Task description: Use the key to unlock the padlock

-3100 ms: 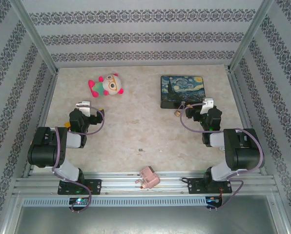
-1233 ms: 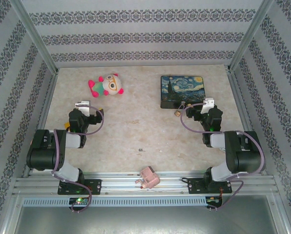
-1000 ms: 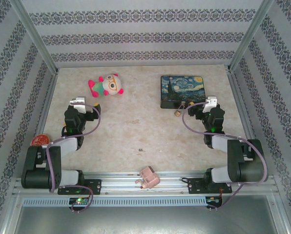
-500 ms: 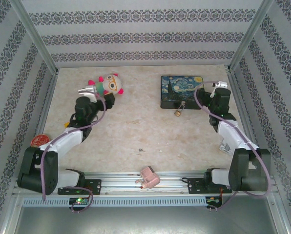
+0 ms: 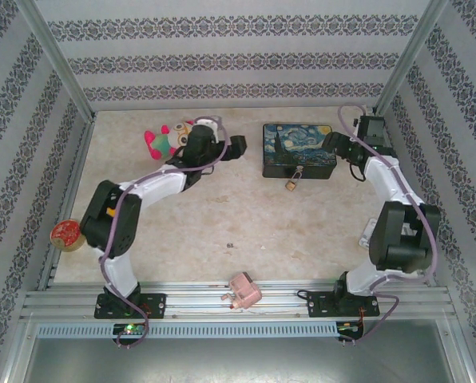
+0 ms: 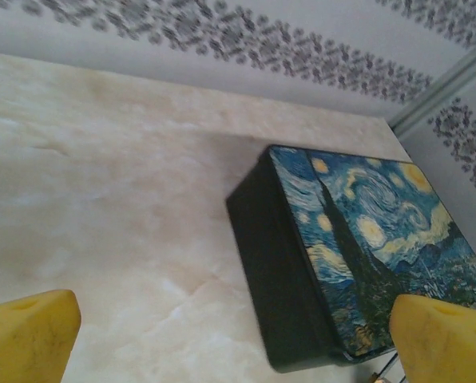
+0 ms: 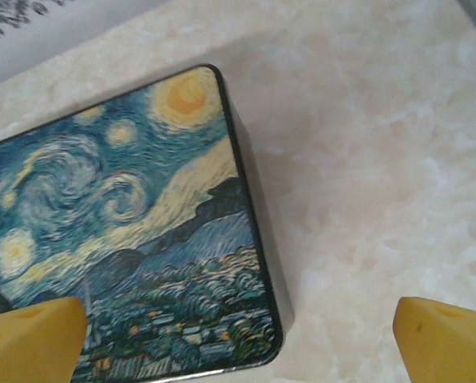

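painted tin (image 7: 134,231) flat on marble table (image 7: 382,159) | jaws spread wide over tin's corner

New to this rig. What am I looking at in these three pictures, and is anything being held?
Two robot arms stand at the near edge of the table. The overhead picture shows both; the other two come from wrist cameras, the yellow tips being their own fingers. The left gripper and right gripper are open, holding nothing, both facing a painted tin. Before the tin lies a small padlock; nearer the arms, a dark speck, likely the key. A plush toy sits far left.
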